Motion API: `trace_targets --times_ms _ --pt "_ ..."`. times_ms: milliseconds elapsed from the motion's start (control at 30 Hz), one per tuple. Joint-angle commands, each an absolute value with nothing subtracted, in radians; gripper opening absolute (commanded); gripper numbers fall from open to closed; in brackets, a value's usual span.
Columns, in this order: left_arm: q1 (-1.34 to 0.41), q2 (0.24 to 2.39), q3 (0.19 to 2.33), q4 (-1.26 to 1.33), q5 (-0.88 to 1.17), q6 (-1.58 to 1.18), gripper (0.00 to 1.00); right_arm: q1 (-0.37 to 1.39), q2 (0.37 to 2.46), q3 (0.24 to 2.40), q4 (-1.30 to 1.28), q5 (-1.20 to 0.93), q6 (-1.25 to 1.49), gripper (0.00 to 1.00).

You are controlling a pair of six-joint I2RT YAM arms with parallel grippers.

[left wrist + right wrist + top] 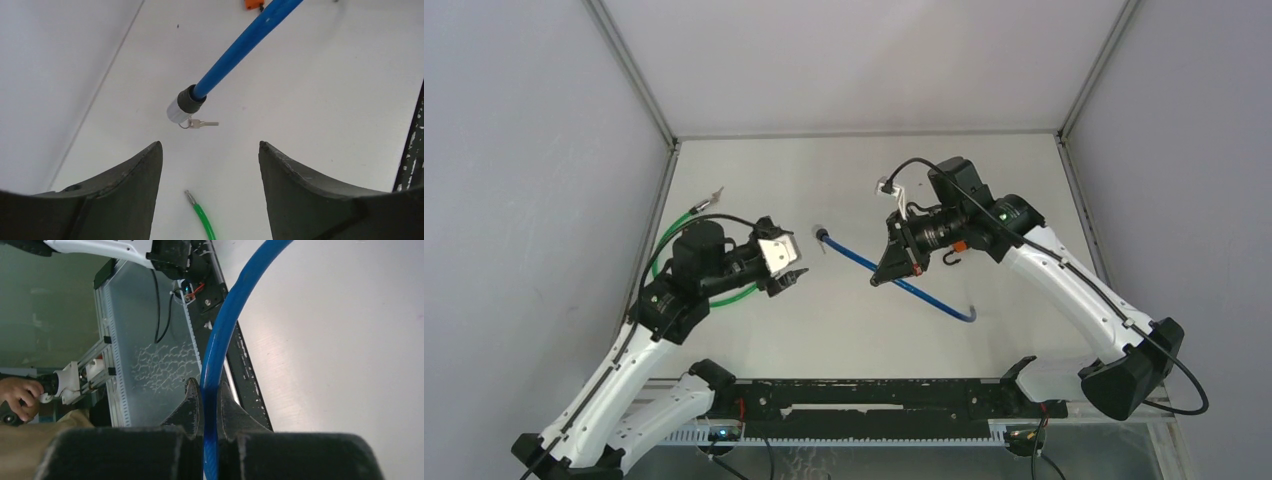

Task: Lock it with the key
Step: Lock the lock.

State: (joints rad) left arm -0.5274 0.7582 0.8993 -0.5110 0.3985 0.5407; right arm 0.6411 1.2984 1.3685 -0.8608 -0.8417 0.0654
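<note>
Lying just ahead of left pincer [210,146], key [204,123], seemingly touching blue cable [240,45].

Desk: Where is the top camera?
Photographer: High behind the arm bases, looking down on the whole table [824,335] from well back.
Desk: And the wrists?
Photographer: Each sits close behind its jaws. The view from the left gripper [210,143] slants down across the tabletop. The one from the right gripper [207,383] looks back toward the black rail [220,295] at the near edge. All three share the blue cable [852,258].
</note>
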Motion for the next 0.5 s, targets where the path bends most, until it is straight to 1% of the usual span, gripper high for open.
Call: trace_targets --times_ms 0,200,467 --pt "-0.535 0.727 0.903 -0.457 0.572 0.753 0.73 0.663 1.273 1.425 -0.84 -0.929 0.032 0.0" --pt "-0.54 0.757 0.919 -0.441 0.62 0.805 0.72 0.688 1.266 1.426 -0.854 -0.942 0.014 0.0" --pt "-0.562 0.865 0.952 -0.468 0.67 0.877 0.69 0.702 1.256 1.425 -0.861 -0.95 0.003 0.0"
